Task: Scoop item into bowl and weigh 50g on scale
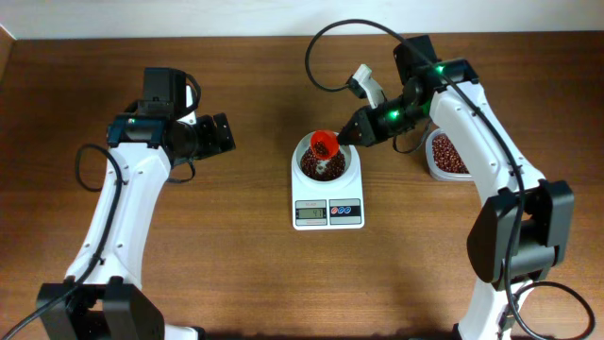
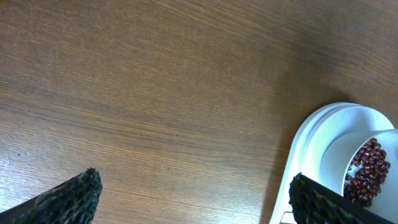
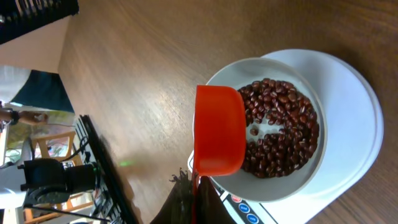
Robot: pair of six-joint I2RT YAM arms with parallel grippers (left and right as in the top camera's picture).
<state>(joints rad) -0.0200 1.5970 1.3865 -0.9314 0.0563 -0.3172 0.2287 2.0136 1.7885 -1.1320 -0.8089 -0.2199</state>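
Well left of the scale (image 1: 327, 213), the left tool (image 1: 225, 133) hangs with its fingers spread wide over bare tabletop, holding nothing. On the scale sits the white bowl (image 3: 230, 68), its bottom nearly covered by red-brown beans (image 3: 283, 106). An orange scoop (image 1: 324, 144) is tipped above the bowl's rim, its handle clamped in the right tool (image 1: 349, 138), which reaches in from the scale's far right. Right of the scale stands a clear tub (image 1: 429, 162) holding more beans. The pour looks best done slowly: hold the scoop low over the bowl's middle, shake beans out a few at a time, and check the display, unreadable here, between tips. Count: two tools, one scale, one bowl, one scoop, one tub, two heaps of beans.
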